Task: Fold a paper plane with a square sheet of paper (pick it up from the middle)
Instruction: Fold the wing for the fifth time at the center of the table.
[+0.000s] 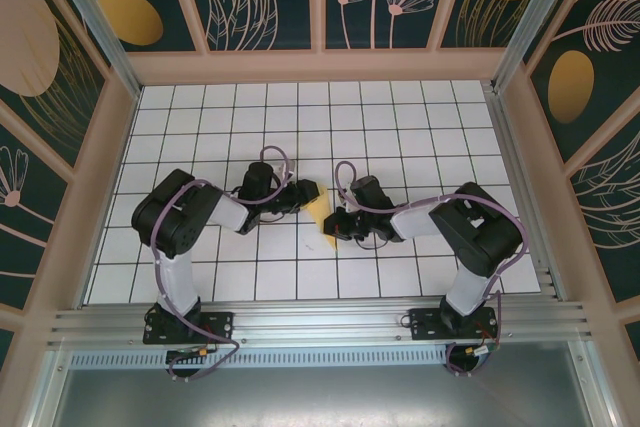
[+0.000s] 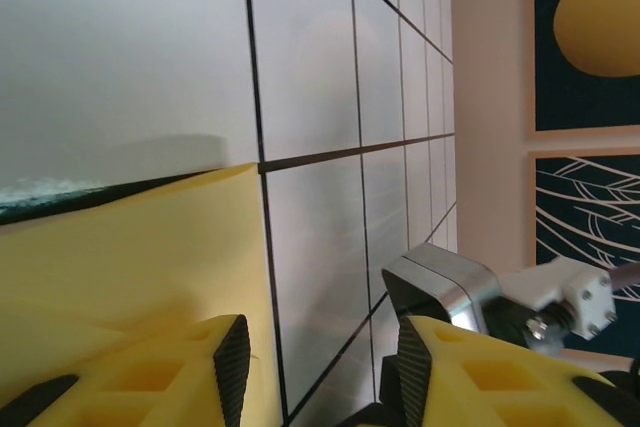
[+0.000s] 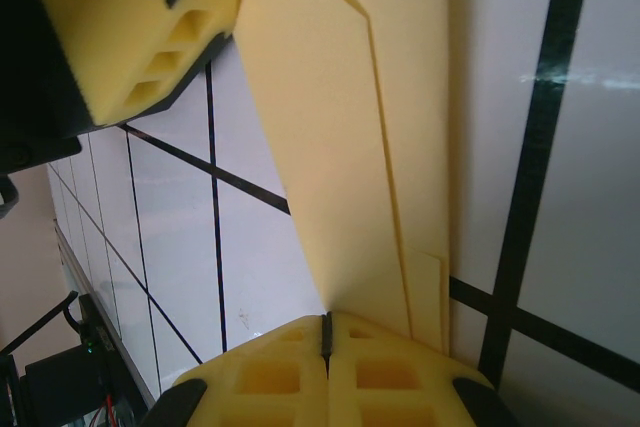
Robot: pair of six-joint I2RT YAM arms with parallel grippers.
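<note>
Sheet of paper [image 1: 320, 214], yellow, part-folded w/ layered creases, lies mid-table between both grippers. Right gripper [image 3: 325, 339] is closed, tips at the sheet's near-right end; pinching vs just pressing, can't tell. Left gripper [image 2: 320, 372] is part open, one finger over the far-left end. Best approach, imo: pin w/ one arm, run the crease slowly, keep edges aligned on the gridded table [image 1: 400, 127]. No brands/text legible.

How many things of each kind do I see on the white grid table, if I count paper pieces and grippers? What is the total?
yellow folded paper: 1
grippers: 2 (left gripper, right gripper)
Total: 3
</note>
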